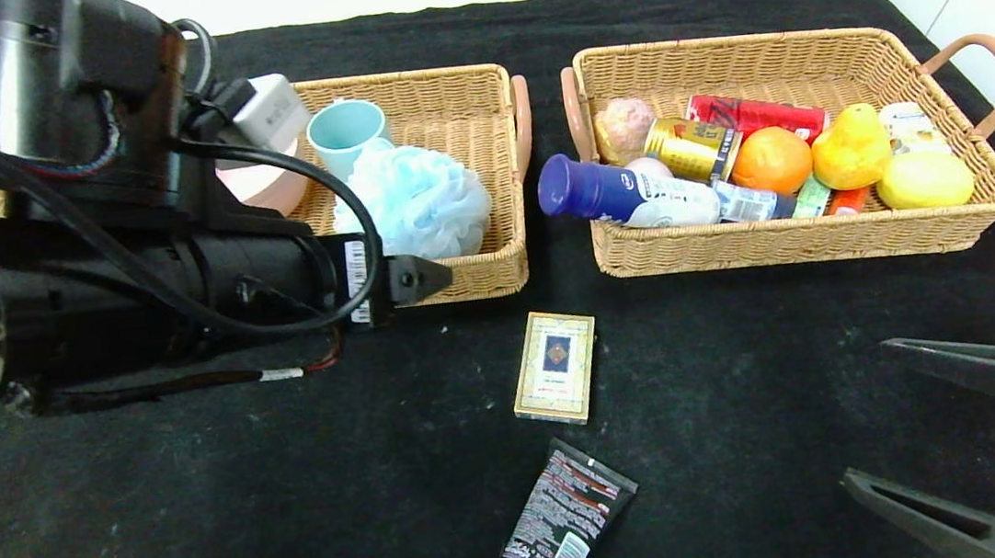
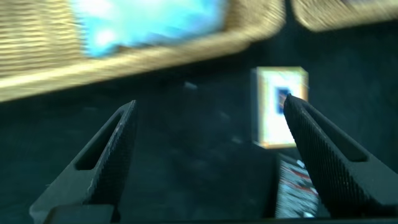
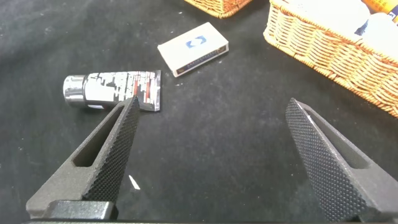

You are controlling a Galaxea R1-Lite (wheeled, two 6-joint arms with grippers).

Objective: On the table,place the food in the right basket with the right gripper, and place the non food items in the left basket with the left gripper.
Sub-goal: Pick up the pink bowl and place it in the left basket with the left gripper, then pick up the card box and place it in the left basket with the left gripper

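Head view: left arm [image 1: 135, 262] hides the near-left part of the left basket [image 1: 442, 100]; pink bowl [image 1: 266, 188] shows only a sliver behind it. Card box [image 1: 556, 366] and tube [image 1: 556, 532] lie on the worktop [image 1: 208, 513], tube cut off at the frame edge. Right basket [image 1: 789, 239] holds bottle [image 1: 627, 191], orange [image 1: 770, 160], pear [image 1: 852, 147].

Left wrist: background blurred, left gripper [image 2: 208, 130] fingers wide, empty; box partly behind one finger.

Right wrist: right gripper [image 3: 211, 134] fingers wide, empty; tube and box lie beyond, apart.
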